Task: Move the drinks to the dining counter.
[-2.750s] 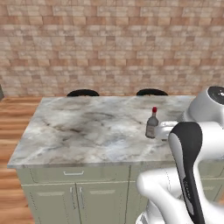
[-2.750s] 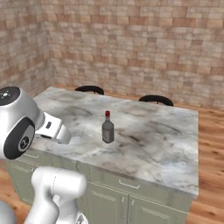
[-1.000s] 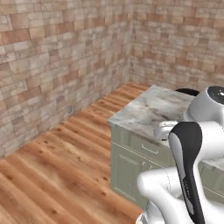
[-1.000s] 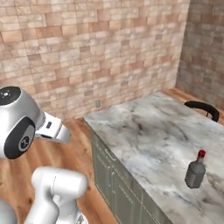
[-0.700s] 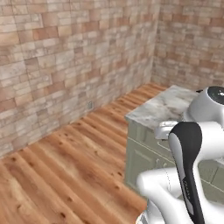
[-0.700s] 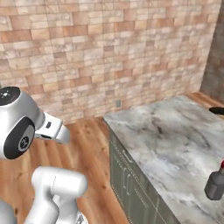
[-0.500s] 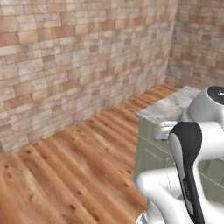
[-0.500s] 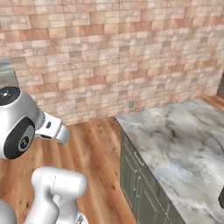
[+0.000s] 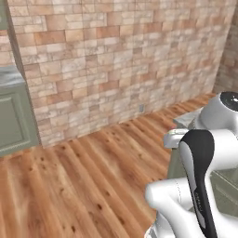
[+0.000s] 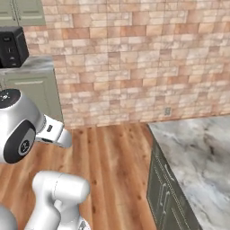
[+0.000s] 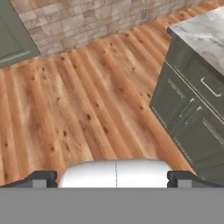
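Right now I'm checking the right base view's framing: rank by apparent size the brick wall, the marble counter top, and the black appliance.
1. Brick wall, by far the largest.
2. Marble counter top.
3. Black appliance, the smallest; it stands farther off and is cut by the frame edge, so its true size is unsure.

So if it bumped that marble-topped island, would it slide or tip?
Probably neither: the island looks broad, boxy and stone-topped, so it is likely very heavy and stable. Its smooth, polished-looking top may let things set on it slide easily.

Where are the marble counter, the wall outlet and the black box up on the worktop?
marble counter (image 10: pixel 197 148): right base view, bare top.
wall outlet (image 10: pixel 167 111): right base view, its face.
black box (image 10: pixel 12 45): right base view, front.
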Controlling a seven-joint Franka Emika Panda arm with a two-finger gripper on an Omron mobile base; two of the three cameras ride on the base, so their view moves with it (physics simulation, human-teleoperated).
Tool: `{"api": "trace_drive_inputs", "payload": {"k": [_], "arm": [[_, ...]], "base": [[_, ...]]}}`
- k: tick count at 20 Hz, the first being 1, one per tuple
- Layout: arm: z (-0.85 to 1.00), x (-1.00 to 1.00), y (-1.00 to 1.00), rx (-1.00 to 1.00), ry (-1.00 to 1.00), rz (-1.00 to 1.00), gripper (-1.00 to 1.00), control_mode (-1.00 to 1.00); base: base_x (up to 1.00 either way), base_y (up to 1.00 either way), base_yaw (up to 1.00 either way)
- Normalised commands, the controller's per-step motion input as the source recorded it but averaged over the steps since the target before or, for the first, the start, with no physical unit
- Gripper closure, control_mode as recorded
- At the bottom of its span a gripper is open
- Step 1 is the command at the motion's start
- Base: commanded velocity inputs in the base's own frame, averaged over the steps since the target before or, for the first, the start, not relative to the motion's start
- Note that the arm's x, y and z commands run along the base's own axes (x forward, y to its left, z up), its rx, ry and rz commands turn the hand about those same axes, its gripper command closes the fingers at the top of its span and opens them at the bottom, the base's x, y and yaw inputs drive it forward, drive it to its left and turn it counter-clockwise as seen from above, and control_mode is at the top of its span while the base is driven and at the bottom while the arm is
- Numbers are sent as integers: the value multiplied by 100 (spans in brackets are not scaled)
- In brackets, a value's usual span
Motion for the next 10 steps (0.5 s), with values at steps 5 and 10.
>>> {"api": "trace_drive_inputs", "payload": {"k": [5,10], "arm": [[0,0,0,0,0,0,-100,100],[0,0,0,0,0,0,-100,100]], "base": [[-24,19,32],[-28,19,33]]}}
